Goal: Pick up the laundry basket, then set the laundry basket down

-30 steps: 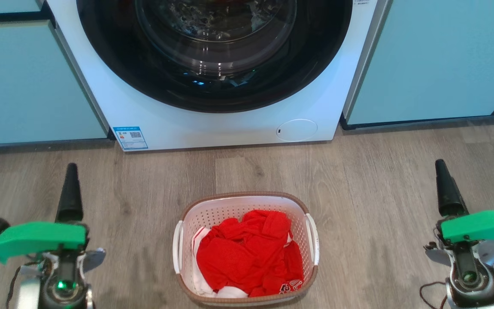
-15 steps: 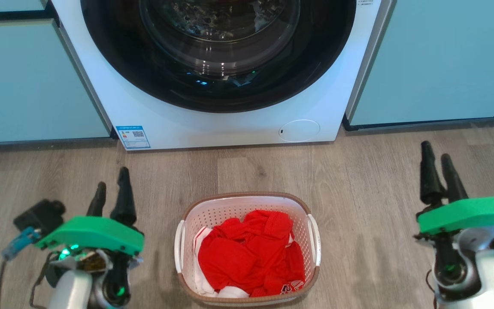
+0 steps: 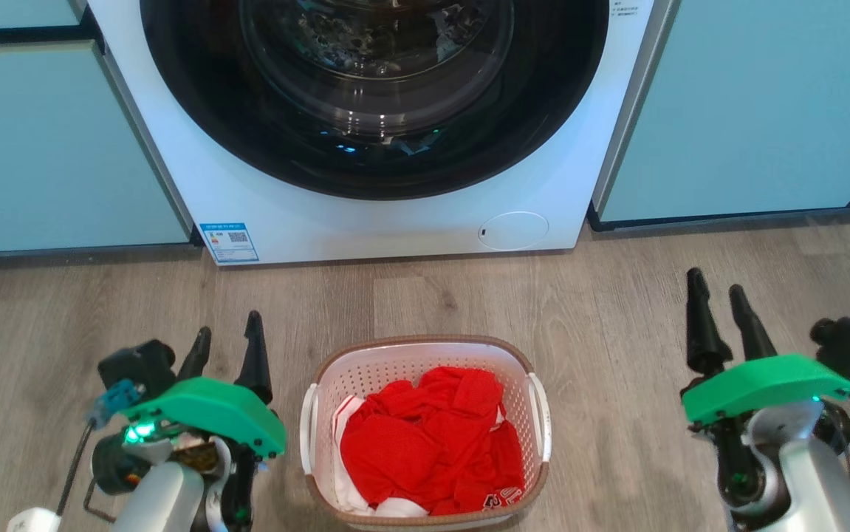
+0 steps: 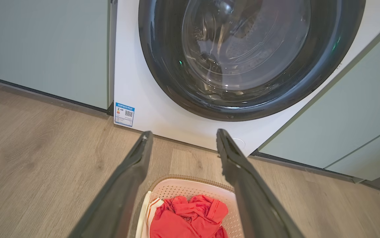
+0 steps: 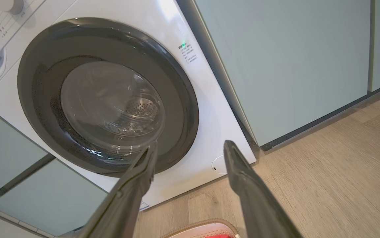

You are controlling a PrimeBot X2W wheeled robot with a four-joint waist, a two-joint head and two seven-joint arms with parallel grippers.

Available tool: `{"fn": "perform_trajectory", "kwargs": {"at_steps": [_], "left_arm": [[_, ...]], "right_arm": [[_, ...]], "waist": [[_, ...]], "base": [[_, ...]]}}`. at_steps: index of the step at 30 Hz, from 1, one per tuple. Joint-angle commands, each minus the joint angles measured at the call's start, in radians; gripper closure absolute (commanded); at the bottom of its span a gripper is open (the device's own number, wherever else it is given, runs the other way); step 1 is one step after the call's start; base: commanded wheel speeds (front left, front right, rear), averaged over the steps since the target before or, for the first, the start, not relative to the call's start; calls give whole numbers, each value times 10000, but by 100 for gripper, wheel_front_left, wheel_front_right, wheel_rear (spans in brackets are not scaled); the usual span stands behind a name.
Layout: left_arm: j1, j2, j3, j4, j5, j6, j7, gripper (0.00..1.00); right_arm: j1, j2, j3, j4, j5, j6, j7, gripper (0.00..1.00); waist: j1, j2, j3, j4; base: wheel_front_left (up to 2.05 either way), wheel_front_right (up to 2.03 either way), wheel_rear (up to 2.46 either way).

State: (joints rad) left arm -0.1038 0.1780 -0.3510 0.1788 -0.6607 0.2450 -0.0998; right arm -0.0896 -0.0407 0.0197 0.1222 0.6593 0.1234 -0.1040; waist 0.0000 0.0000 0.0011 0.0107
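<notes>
Nearest the robot, the laundry basket [image 3: 425, 342] stands on the wooden floor [image 3: 617, 295], low in the middle of the head view. Its brown rim and white perforated walls are upright, with a white handle on each side. Inside it lies a heap of crumpled red clothes [image 3: 432, 443] with a bit of white cloth [image 3: 345, 414] at the left and near edges.

The left claw [image 3: 229, 326] sits just beside the basket's left side, apart from the handle. Its two dark fingers are spread with a clear gap between them, and they grip nothing. In the left wrist view the left claw [image 4: 184, 133] frames the far rim of the basket [image 4: 190, 180] and the red clothes [image 4: 186, 215] between its fingers.

The right claw [image 3: 715, 283] is well apart from the basket's right side, over bare floor. Its fingers are also parted and hold nothing. In the right wrist view the right claw [image 5: 191, 143] points up toward the machine, and a sliver of the basket's brown rim [image 5: 203, 222] shows at the bottom edge.

Beyond a strip of floor stands a white washing machine [image 3: 395, 229]. Its round dark door [image 3: 373, 96] is closed, a blue label [image 3: 230, 241] sits at its lower left corner, and a round cover [image 3: 513, 230] sits at its lower right. Pale teal cabinets [image 3: 749, 111] flank the machine on both sides.
</notes>
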Motion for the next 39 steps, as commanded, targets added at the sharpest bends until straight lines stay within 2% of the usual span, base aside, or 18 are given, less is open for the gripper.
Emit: {"fn": "perform_trajectory", "kwargs": {"at_steps": [1, 4, 5, 6, 7, 12, 19, 23, 31, 39], "left_arm": [[-615, 183, 98, -140, 119, -115, -193, 0], [-656, 139, -175, 123, -19, -703, -281, 0], [-656, 139, -175, 123, -19, -703, -281, 0], [-676, 40, -191, 328, -164, -1015, -340, 0], [-709, 11, -208, 411, -149, -1137, -368, 0], [-869, -61, -284, 562, 301, -1364, -486, 0], [-983, -218, -385, 671, 923, -2077, -691, 0], [-1038, -448, -81, 312, 1527, -1867, -809, 0], [-751, -897, 832, -1453, 3220, -1032, -1044, 0], [-536, -1097, 1136, -2923, 4764, -342, -1277, 0]], "right_arm": [[-418, -189, 282, -200, -367, 45, -155, 0], [-479, -250, 510, 140, -573, 47, -243, 0], [-479, -250, 510, 140, -573, 47, -243, 0], [-541, -302, 657, 314, -747, 48, -258, 0], [-568, -316, 719, 389, -833, 49, -248, 0], [-685, -352, 940, 623, -1132, 51, -172, 0], [-812, -426, 1192, 765, -1838, 55, -175, 0], [-845, -416, 1273, 738, -2248, 57, -305, 0], [-871, -330, 1280, 409, -3174, 62, -848, 0], [-685, -141, 1081, -556, -4261, 66, -1230, 0]], "waist": [[0, 0, -17, -6], [0, 0, -49, -13], [0, 0, -49, -13], [0, 0, -70, -16], [0, 0, -79, -18], [0, 0, -97, -27], [0, 0, -133, -9], [0, 0, -145, 11], [0, 0, -100, 31], [0, 0, -20, 59]], "base": [[0, 0, 0], [0, 0, 0], [0, 0, 0], [0, 0, 0], [0, 0, 0], [0, 0, 0], [0, 0, 0], [0, 0, 0], [0, 0, 0], [0, 0, 0]]}}
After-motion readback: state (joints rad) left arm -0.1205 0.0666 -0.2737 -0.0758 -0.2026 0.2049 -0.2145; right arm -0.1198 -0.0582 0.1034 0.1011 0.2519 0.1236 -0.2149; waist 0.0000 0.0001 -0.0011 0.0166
